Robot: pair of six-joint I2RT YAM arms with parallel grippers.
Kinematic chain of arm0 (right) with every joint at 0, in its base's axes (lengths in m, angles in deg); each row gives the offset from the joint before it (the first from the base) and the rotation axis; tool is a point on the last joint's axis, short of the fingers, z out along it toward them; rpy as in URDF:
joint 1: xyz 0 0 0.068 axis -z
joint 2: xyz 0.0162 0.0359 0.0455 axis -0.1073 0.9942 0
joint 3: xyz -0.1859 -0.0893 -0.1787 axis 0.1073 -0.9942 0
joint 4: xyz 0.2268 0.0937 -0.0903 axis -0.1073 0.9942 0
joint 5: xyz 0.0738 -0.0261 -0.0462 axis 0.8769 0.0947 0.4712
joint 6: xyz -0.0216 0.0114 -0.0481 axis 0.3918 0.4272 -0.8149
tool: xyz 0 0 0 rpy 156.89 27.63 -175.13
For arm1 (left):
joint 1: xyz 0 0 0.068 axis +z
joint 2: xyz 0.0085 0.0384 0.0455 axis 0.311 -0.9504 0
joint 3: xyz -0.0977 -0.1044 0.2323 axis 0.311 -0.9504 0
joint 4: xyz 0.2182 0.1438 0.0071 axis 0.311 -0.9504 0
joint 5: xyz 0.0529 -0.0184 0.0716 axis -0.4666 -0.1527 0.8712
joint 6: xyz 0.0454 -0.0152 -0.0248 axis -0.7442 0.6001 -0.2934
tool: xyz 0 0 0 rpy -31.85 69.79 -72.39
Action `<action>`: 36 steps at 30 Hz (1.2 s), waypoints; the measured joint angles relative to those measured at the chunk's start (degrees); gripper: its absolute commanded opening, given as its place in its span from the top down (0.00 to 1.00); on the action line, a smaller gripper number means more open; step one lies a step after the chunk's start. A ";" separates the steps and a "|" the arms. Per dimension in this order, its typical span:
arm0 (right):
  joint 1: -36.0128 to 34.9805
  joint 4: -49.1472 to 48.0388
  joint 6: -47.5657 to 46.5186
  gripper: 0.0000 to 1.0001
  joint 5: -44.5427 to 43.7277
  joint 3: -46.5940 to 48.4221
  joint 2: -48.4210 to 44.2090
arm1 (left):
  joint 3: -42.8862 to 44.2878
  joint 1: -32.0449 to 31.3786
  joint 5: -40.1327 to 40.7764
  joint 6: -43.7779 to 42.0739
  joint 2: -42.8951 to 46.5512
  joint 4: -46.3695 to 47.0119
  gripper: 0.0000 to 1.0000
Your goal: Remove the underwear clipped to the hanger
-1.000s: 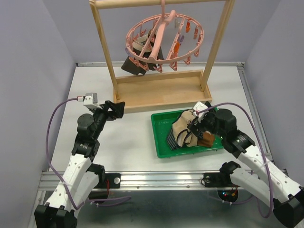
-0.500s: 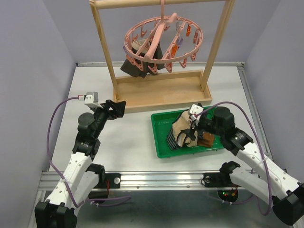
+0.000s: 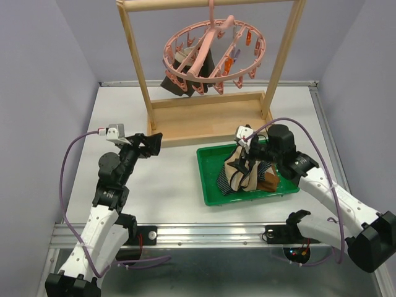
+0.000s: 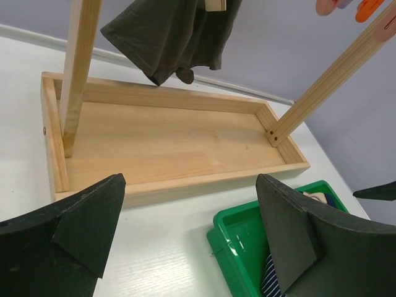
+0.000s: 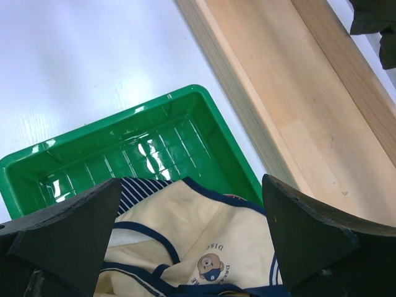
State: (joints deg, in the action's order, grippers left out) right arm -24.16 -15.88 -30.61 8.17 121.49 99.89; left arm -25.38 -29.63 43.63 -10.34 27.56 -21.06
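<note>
The pink ring hanger [image 3: 213, 54] hangs from the wooden frame's top bar. Dark grey-black underwear [image 3: 185, 77] is still clipped to its left side; it shows in the left wrist view [image 4: 167, 37] and its hem in the right wrist view [image 5: 374, 25]. Beige underwear [image 3: 242, 170] with navy trim lies in the green tray [image 3: 210, 182] on a navy striped pair [image 5: 139, 189] and beside a brown pair [image 3: 270, 181]. My right gripper [image 3: 242, 162] is open and empty just above the beige underwear [image 5: 216, 247]. My left gripper [image 3: 151, 143] is open and empty, left of the tray.
The tall wooden frame stands on a shallow wooden base tray [image 3: 207, 117] behind the green tray. Its posts [image 3: 136, 62] rise left and right. Grey walls close in the table on three sides. The green tray's corner shows in the left wrist view [image 4: 238, 238].
My right gripper has moved left and back over the tray. The hanger has swung slightly. The left arm has barely moved.
</note>
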 measured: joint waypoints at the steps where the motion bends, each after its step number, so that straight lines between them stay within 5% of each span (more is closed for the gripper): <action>1: 0.00 -0.35 -0.07 0.00 0.24 0.42 0.68 | -0.24 0.00 0.09 0.00 0.48 -0.26 0.01; 23: -0.02 -7.93 -0.26 0.00 3.32 9.90 18.32 | -1.01 0.00 0.28 -1.05 5.79 -4.76 0.01; 36: -1.64 -13.40 3.93 0.00 -2.84 18.75 30.82 | -1.01 0.00 0.92 -4.13 8.07 -7.67 0.01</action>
State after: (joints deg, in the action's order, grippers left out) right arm -25.80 -29.28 -26.67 5.33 140.24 130.70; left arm -26.39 -29.63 44.55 -14.47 35.63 -28.73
